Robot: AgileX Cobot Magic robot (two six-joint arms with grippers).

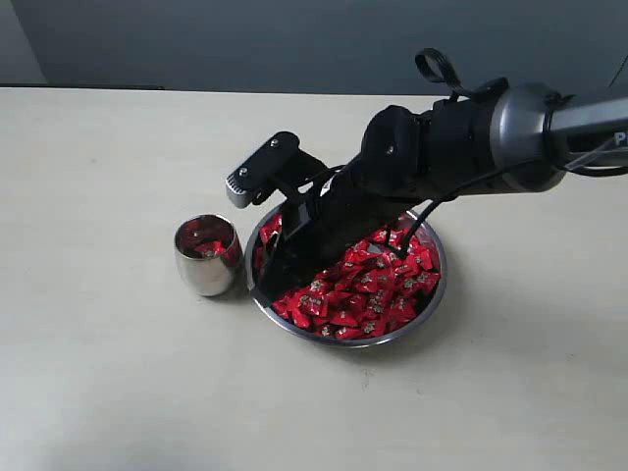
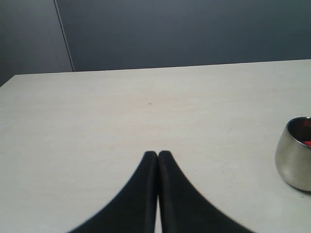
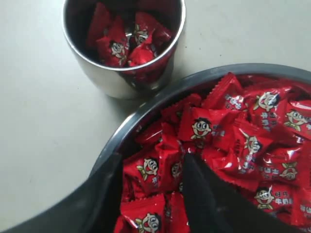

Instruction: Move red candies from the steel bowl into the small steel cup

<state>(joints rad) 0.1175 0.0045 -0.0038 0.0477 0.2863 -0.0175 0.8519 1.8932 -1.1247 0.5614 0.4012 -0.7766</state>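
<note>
Right gripper (image 3: 153, 194): jaws partly open and tips down among the sweets at the cup-side edge of the bowl. Wrappers lie between the two fingers, and I can't tell whether any piece is pinched. Its arm reaches in from the right of the exterior view, across the top of the bowl. Left gripper (image 2: 158, 158): fingers pressed together with nothing between them, over bare table (image 1: 118, 373). The table is pale and plain. The steel bowl (image 1: 441, 285) sits near the middle of it, upright, wide and shallow, and heaped with red candies (image 1: 378, 285) almost to the rim. The small steel cup (image 1: 208, 270) stands upright just beside the bowl, on the bowl's left in the exterior view. From here I can't make out whether the two rims touch. The right wrist camera looks straight into the cup, which holds a handful of candies lying loosely at the bottom, well below the lip. Each wrapper is shiny red with a small cartoon face printed in white.
</note>
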